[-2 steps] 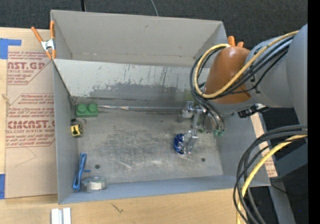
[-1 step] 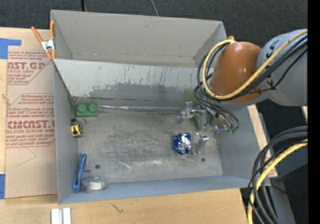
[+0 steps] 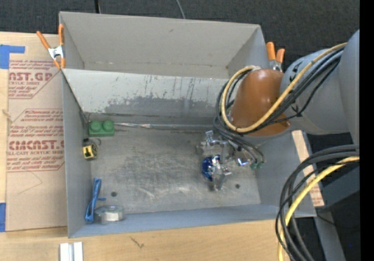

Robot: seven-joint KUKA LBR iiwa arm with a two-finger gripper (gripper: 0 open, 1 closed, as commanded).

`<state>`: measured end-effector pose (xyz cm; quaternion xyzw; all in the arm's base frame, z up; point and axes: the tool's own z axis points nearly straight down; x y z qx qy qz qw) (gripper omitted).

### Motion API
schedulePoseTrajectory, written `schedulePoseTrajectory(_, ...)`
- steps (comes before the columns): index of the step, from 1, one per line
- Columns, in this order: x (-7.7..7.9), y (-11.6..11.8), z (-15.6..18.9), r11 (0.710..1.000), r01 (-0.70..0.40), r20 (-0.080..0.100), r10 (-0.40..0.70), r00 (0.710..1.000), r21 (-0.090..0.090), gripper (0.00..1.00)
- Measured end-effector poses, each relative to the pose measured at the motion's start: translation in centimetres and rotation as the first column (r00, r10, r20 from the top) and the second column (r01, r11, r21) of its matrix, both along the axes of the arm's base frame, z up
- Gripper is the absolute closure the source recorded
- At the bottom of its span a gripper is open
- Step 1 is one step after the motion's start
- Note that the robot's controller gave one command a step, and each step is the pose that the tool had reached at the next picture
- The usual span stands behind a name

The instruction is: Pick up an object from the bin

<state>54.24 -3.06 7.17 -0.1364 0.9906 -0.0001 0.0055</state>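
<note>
The small blue thing point(image 3: 208, 167) sits against your gripper point(image 3: 218, 173), toward the middle of the bin point(image 3: 152, 160). You cannot tell if it's gripped.

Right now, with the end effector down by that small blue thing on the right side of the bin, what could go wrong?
1. The small blue thing lies at the edge of the end effector, not clearly centred; it may get pushed aside or slip.
2. The end effector looks low over the bin floor; going lower could scrape the metal.
</note>
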Motion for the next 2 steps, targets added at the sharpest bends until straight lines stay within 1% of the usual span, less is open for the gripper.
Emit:
schedulePoseTrajectory(1, 0.1, 0.0, 0.2, 1.0, -0.001, 0.0, 0.001, 1.0, -0.001, 1.0)
schedulePoseTrajectory(2, -0.6, -1.9, 15.0, 1.0, 0.002, -0.001, -0.002, 1.0, -0.002, 1.0)
